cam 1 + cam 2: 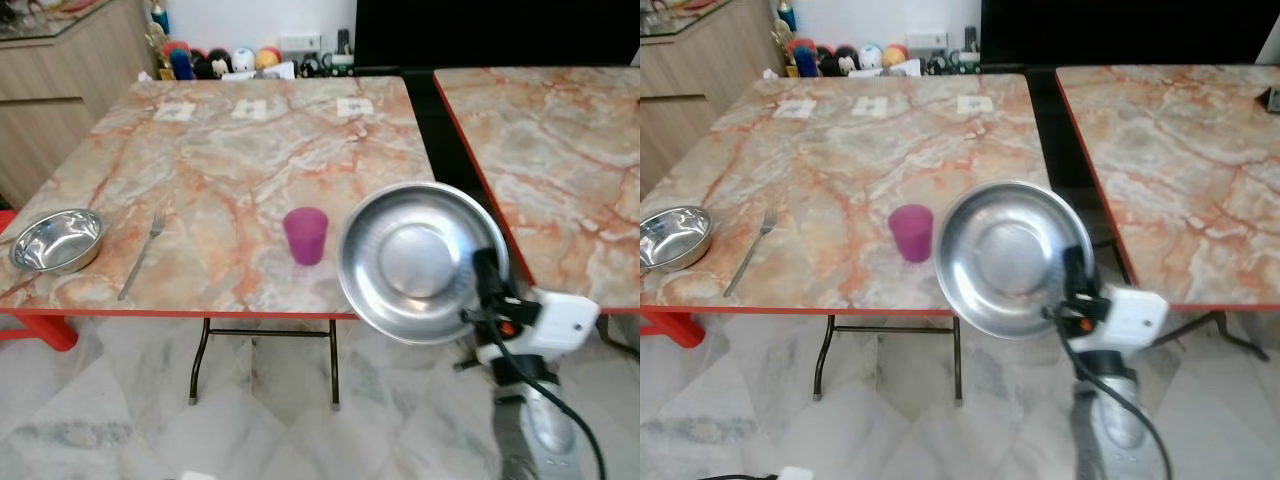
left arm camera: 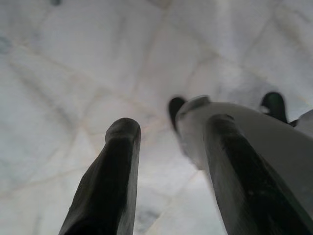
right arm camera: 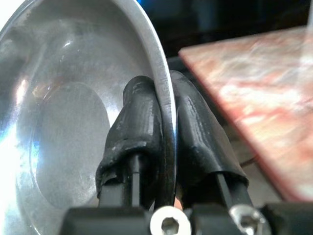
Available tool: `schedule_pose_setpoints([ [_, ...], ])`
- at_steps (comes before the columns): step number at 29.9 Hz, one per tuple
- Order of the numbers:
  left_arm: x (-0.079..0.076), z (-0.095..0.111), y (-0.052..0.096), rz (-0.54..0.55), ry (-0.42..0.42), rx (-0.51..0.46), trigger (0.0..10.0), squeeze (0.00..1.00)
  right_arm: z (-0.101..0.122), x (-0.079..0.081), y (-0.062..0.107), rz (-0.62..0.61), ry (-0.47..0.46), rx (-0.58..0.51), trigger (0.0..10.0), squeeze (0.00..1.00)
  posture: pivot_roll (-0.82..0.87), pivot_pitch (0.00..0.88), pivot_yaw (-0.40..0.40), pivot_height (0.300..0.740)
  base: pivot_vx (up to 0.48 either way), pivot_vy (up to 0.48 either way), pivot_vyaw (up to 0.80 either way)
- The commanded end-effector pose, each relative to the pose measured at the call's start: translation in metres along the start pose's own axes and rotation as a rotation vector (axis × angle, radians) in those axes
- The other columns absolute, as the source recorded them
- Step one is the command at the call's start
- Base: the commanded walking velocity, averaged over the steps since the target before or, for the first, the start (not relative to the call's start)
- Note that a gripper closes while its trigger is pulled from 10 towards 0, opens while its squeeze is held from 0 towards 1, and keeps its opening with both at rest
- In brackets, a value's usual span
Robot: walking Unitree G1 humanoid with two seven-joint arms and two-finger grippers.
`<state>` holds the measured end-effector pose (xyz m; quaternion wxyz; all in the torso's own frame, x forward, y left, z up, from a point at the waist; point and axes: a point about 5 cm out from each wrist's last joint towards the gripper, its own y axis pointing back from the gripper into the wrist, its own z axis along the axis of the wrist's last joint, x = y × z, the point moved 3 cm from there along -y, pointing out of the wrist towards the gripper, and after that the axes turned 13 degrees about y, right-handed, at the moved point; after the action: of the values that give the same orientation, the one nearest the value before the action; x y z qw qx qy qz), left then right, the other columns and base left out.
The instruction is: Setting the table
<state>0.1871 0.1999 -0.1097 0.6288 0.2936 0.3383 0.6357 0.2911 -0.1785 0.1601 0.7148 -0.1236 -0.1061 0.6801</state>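
Your right gripper (image 3: 164,147) pinches the rim of a steel plate (image 1: 415,262) between both fingers, one pad on each face of the thin edge, and holds it on edge in the air at the near right corner of the table (image 1: 200,160), its shallow hollow facing you. The plate hangs partly over the tabletop and partly over the gap before it, not yet set down.

That grip is the weak spot. Polished metal held only at its lip can slip or swing in the fingers, and a plate tipped this far would clatter down if released here. The cup (image 1: 306,236) stands just beside the plate's left edge; a sweep that way as you lay the plate flat would likely knock it over. Set down too near the red-trimmed edge, the plate could slide off onto the floor (image 2: 73,58).

The plate is round, mirror-bright and flat-centred. The cup is translucent purple plastic, slightly tapered. At the table's near left, a shiny steel bowl (image 1: 57,240) sits beside a slim fork (image 1: 142,254). The tabletop is glossy orange-veined marble pattern; the floor is pale marbled tile.

Your left gripper (image 2: 168,166) hangs idle over the floor, fingers apart, holding nothing.
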Motion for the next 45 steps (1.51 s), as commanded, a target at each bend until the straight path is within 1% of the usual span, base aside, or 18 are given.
schedule_pose_setpoints([
  [1, 0.009, -0.009, 0.003, 0.021, -0.019, 0.03, 10.0, 0.0, 0.004, 0.008, 0.0, 0.017, -0.005, -0.015, 10.0, 0.0, -0.05, 0.147, 0.017, 0.74, 0.0, -0.337, 0.0],
  [3, 0.008, -0.013, 0.004, 0.017, -0.021, 0.034, 10.0, 0.0, 0.004, 0.007, 0.0, 0.014, 0.016, -0.008, 10.0, 0.0, -0.06, 0.146, 0.017, 0.74, 0.0, -0.337, 0.0],
  [12, 0.006, -0.02, 0.006, 0.009, -0.026, 0.044, 10.0, 0.0, 0.002, 0.003, 0.001, -0.002, 0.014, 0.009, 10.0, 0.0, -0.07, 0.152, 0.016, 0.74, 0.0, -0.337, 0.0],
  [26, 0.01, -0.017, 0.006, 0.013, -0.028, 0.042, 10.0, 0.0, -0.001, 0.003, -0.001, -0.007, 0.019, 0.022, 10.0, 0.0, -0.07, 0.15, 0.017, 0.74, 0.0, -0.337, 0.0],
  [31, 0.009, -0.015, 0.005, 0.011, -0.031, 0.042, 10.0, 0.0, -0.001, 0.003, -0.001, -0.007, 0.021, 0.023, 10.0, 0.0, -0.07, 0.146, 0.02, 0.74, 0.0, -0.34, 0.0],
  [39, 0.008, -0.013, 0.004, 0.006, -0.039, 0.041, 10.0, 0.0, -0.001, -0.003, -0.005, -0.03, 0.027, 0.016, 10.0, 0.0, -0.08, 0.122, 0.025, 0.74, 0.0, -0.338, 0.0],
  [45, 0.007, -0.014, 0.005, 0.001, -0.043, 0.038, 10.0, 0.0, -0.001, -0.002, -0.005, -0.033, 0.025, 0.013, 10.0, 0.0, -0.07, 0.113, 0.025, 0.74, 0.0, -0.339, 0.0],
])
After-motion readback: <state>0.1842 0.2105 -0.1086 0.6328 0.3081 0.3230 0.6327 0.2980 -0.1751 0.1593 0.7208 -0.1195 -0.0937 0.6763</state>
